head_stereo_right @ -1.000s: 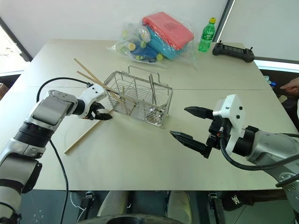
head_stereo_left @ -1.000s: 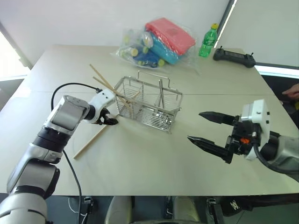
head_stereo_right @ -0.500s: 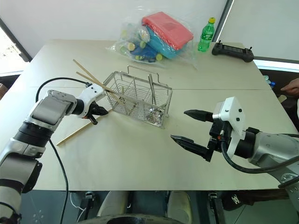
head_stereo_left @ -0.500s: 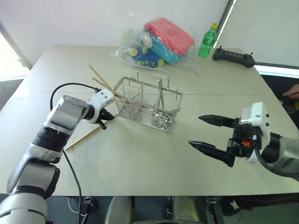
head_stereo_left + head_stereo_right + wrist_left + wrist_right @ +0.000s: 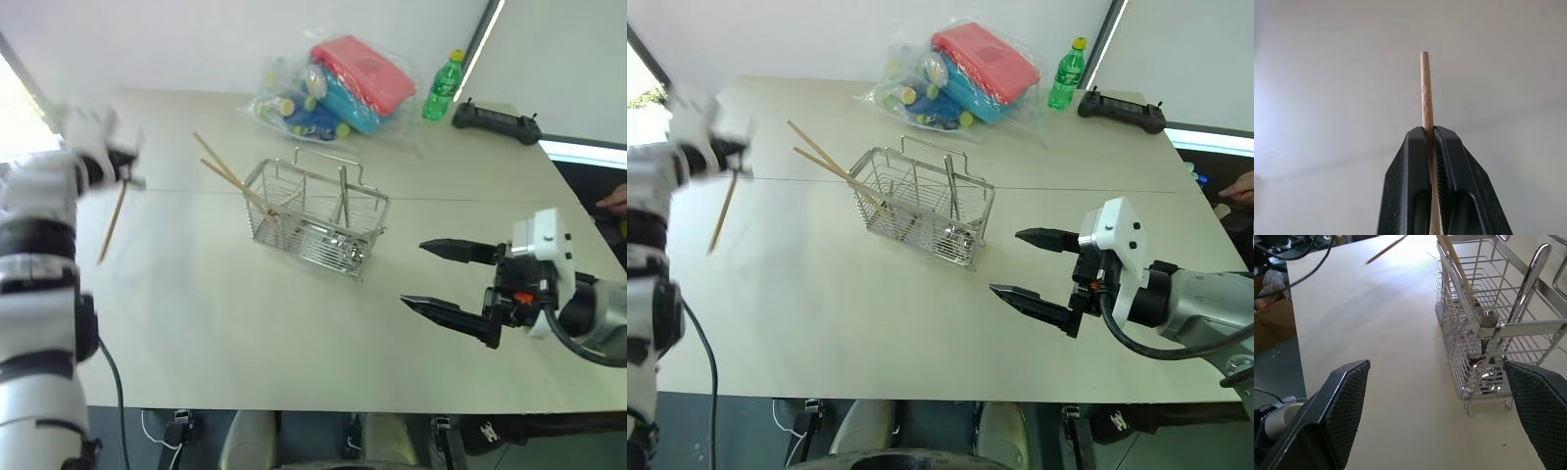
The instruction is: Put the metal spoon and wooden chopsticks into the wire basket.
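The wire basket (image 5: 315, 217) stands mid-table. Two wooden chopsticks (image 5: 223, 170) lean out of its left end, and the metal spoon (image 5: 1526, 281) stands upright inside, handle up. My left gripper (image 5: 1428, 130) is raised above the table's far left side and shut on a single chopstick (image 5: 1424, 88). In the left eye view that stick (image 5: 111, 223) hangs down from the gripper, clear of the table. My right gripper (image 5: 411, 272) hovers open to the right of the basket, its fingers (image 5: 1347, 406) spread wide and holding nothing.
A clear plastic bag of colourful items (image 5: 333, 88) lies at the back of the table. Beside it are a green bottle (image 5: 441, 86) and a black controller (image 5: 493, 117). A person's hand (image 5: 613, 196) shows at the right edge.
My left gripper closed on the chopstick lying left of the basket, lifted it off the table and swung it up and far to the left. The right gripper kept still.
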You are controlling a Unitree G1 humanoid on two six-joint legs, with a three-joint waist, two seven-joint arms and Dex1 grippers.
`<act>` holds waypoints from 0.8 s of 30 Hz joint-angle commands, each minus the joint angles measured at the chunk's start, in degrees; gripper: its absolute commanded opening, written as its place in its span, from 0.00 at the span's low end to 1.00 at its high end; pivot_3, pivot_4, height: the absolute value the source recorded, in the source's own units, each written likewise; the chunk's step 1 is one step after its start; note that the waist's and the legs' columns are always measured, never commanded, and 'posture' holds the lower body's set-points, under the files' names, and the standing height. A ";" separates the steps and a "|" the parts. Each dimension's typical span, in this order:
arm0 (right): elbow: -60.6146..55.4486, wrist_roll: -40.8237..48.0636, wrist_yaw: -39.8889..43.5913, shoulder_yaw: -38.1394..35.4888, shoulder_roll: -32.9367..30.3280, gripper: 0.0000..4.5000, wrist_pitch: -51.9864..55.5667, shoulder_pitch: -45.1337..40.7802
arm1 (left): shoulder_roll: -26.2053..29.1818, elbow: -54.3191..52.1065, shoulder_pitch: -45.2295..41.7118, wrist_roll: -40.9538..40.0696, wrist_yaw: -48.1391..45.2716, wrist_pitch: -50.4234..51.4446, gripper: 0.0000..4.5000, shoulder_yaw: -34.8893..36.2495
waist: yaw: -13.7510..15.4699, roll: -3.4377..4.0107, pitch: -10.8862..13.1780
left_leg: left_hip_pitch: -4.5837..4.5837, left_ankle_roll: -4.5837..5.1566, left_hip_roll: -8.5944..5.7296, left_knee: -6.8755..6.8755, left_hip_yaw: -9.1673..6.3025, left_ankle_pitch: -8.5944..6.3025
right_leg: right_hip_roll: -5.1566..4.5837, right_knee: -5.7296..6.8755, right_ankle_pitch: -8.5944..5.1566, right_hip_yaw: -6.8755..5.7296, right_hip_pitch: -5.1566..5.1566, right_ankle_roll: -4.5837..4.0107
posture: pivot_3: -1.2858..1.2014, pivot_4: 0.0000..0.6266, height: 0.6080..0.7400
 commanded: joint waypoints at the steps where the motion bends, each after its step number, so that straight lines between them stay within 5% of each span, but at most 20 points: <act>1: 0.10 1.58 -0.27 0.05 -0.37 1.00 -0.07 -1.88 | -1.84 -1.68 -9.30 -8.15 3.77 -7.50 0.00 9.43 | -0.01 0.11 -0.08 | -0.01 0.00 -0.03 -0.02 0.01 0.00 | -0.01 -0.12 0.05 0.00 0.03 0.08 | 0.52 0.24 0.53; 7: 0.53 2.26 -0.87 0.98 -0.44 1.00 0.78 -3.66 | -10.70 -11.75 -14.26 -13.77 4.46 -6.99 0.00 10.78 | 0.05 0.56 -0.28 | 0.28 0.03 -0.06 -0.12 0.15 -0.02 | 0.00 -0.42 0.18 0.02 0.43 0.31 | 0.52 0.24 0.53; 16: -0.33 3.44 -1.80 -0.87 -0.62 1.00 1.69 -2.93 | -23.20 -32.29 -4.38 -16.37 3.30 -0.07 0.00 2.84 | -1.10 0.57 -0.26 | 0.37 0.02 -0.04 -0.01 0.14 -0.01 | 0.02 -0.42 0.21 0.04 0.55 0.31 | 0.52 0.24 0.53; 24: -1.91 4.28 -4.10 -2.05 0.09 1.00 1.39 -0.69 | -26.32 -39.87 2.18 -16.81 2.43 4.49 0.00 -1.61 | -1.28 0.59 -0.26 | 0.38 0.03 -0.04 -0.05 0.14 -0.01 | 0.03 -0.42 0.21 0.04 0.53 0.30 | 0.52 0.24 0.53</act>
